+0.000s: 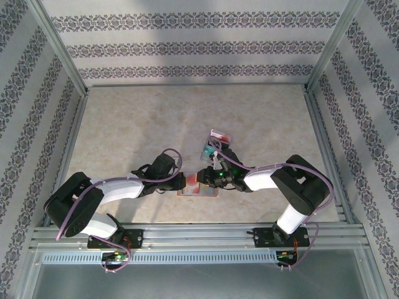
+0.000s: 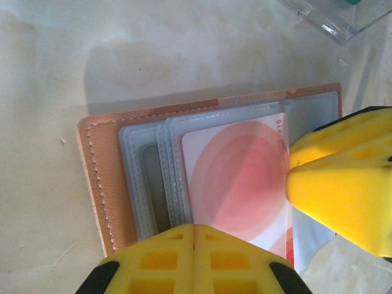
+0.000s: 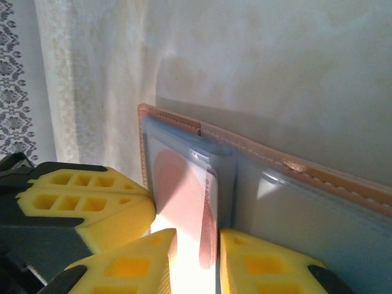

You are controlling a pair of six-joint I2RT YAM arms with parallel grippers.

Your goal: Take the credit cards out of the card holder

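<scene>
one card in my jaws, not yet out

the card holder (image 2: pixel 98 171) lies open flat on the table (image 2: pixel 49 73) between my two arms. my left gripper (image 2: pixel 194 231) is clenched with nothing in it, its tips over the holder's near edge; i judge it is pinning the holder down. my right gripper (image 3: pixel 197 260) stands at the holder's middle fold with its jaws part way apart, one on each side of the pink-red credit card (image 2: pixel 236 184). a bright gap shows beside the card, so i do not count it as gripped. most of that card sits inside its grey-blue sleeve. just beyond the holder is a clear tray (image 2: pixel 334 26) with a teal card (image 1: pixel 206 152) in it, so some cards seem done. whether the sleeves behind hold more, i cannot tell.
</scene>
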